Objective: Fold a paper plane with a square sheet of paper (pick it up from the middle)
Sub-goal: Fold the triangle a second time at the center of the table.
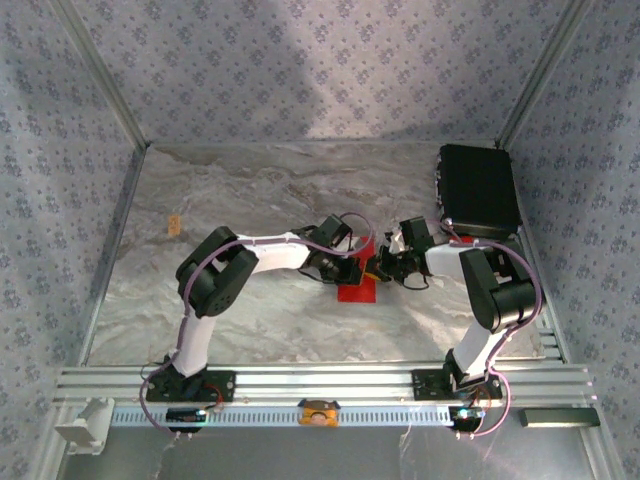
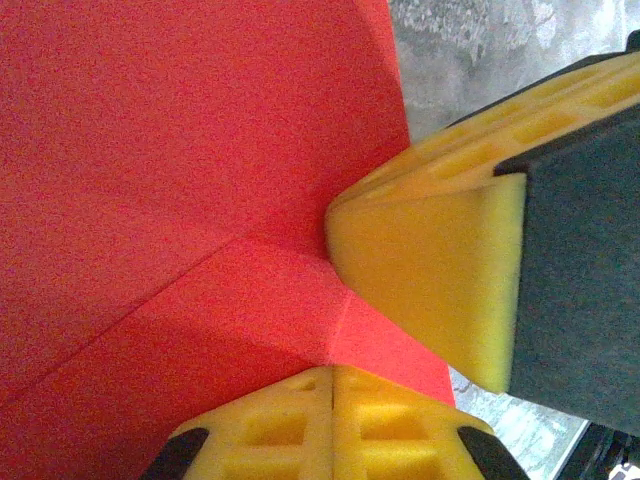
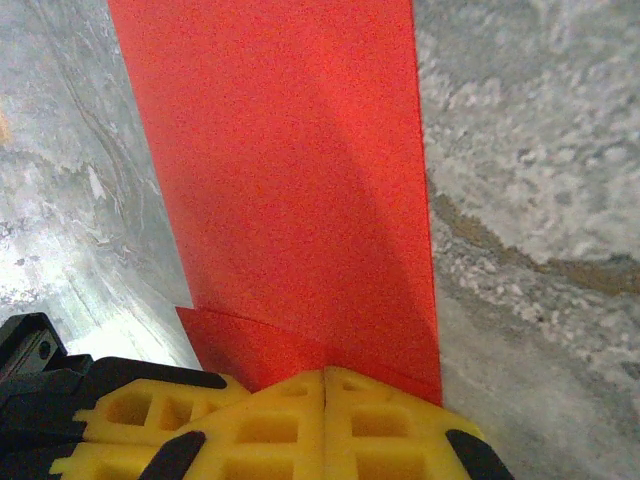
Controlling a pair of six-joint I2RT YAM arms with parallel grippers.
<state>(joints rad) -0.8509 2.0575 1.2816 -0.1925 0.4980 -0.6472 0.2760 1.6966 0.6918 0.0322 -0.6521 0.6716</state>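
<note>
No legible text, label, brand, number or sign anywhere

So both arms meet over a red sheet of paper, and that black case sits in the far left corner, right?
Not quite. The top external view shows the black case in the far right corner, not the left. The rest holds: both arms meet over the red sheet of paper.

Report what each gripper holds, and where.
Both hold the square sheet of paper: left gripper pinches a creased edge, right gripper the sheet's right side, about midway along; jaws shut.
</note>
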